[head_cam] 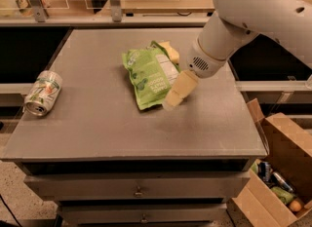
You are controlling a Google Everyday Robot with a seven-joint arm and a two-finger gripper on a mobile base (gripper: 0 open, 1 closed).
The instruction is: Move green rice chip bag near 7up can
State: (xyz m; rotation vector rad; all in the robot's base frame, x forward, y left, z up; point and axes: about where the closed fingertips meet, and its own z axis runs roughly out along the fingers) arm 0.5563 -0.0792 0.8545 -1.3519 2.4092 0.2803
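In the camera view, the grey table [102,133] fills the middle of the scene, with two drawer fronts under its front edge. The green rice chip bag [147,75] lies flat near the centre of the tabletop, slightly towards the back, with its white label on the right half facing up. A small pale-yellow sponge [169,50] peeks out from behind the bag's upper right corner, touching it or just beside it.

The 7up can [44,93] lies on its side at the table's left edge, its shiny metal end turned towards the front. It is well apart from the bag, with bare tabletop between them.

The robot's white arm [253,11] reaches in from the upper right. Its gripper [170,102] (a pale, cream-coloured piece angled down and to the left) sits at the bag's lower right edge, its tip low over the table surface. Whether the gripper is spread or pressed together cannot be told from this angle, nor whether it touches the bag.

On the floor at the lower right stands an open cardboard box [287,143] holding a few cans and other small items.
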